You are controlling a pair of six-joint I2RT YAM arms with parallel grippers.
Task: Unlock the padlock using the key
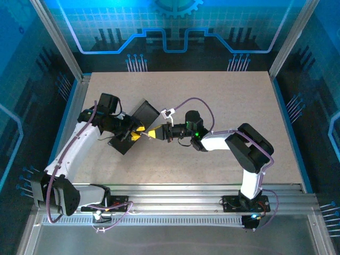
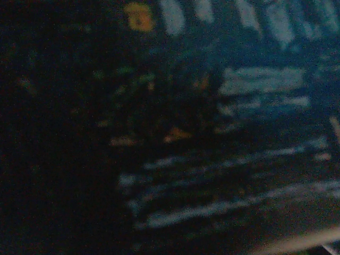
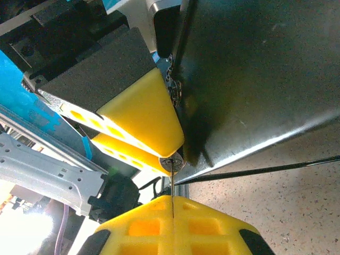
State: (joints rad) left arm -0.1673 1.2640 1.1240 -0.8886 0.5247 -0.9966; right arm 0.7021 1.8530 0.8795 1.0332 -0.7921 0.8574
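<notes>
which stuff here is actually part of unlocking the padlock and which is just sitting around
Part of the job:
- padlock, gripped by the left end effector
- key, pinched in the right end effector, blade reaching the padlock

Just lying about:
- black box, right beside the padlock
- table

Table [image 1: 228,111] and its load
We record a beige speckled top, framed by metal rails [image 1: 186,192] at the near edge and sides. One black box [image 1: 146,112] rests on it left of centre, set askew to the edges. In the right wrist view its glossy dark side stands over the speckled surface.
</notes>
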